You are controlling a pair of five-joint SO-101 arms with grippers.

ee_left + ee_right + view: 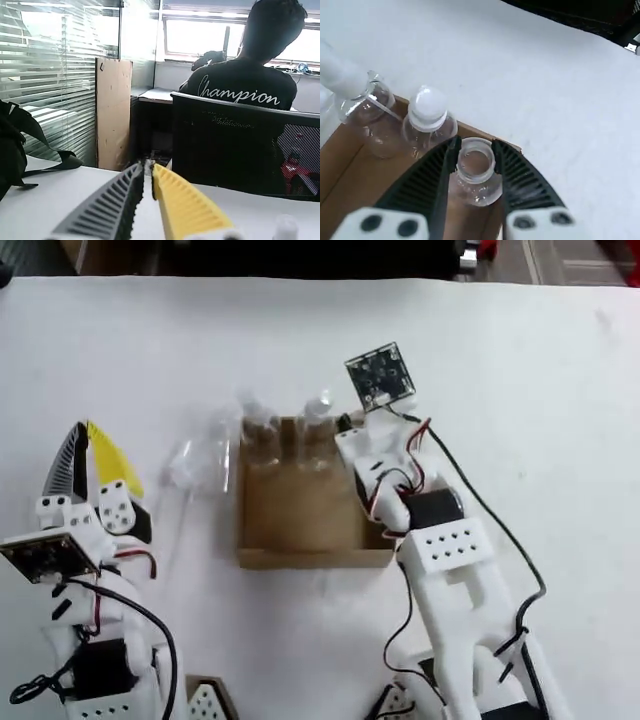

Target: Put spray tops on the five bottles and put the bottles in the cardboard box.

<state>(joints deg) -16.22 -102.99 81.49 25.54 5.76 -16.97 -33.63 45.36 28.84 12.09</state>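
Observation:
In the right wrist view my right gripper (474, 146) is shut on the neck of a clear bottle (472, 187) with no top, which stands in the back corner of the cardboard box (350, 165). Beside it stand a bottle with a white top (427, 117) and a bottle with a spray tube inside (362, 102). From above, the box (300, 530) lies mid-table with bottles (263, 440) along its far wall and my right gripper (340, 426) there. My left gripper (86, 430) is shut and holds nothing, raised at the table's left; its grey and yellow fingertips (145, 172) point at the room.
Clear bottle parts (198, 455) lie on the white table just left of the box. The right arm's camera board (380, 375) and cables (470, 490) hang over the box's right side. A white bottle top (286, 227) shows low in the left wrist view.

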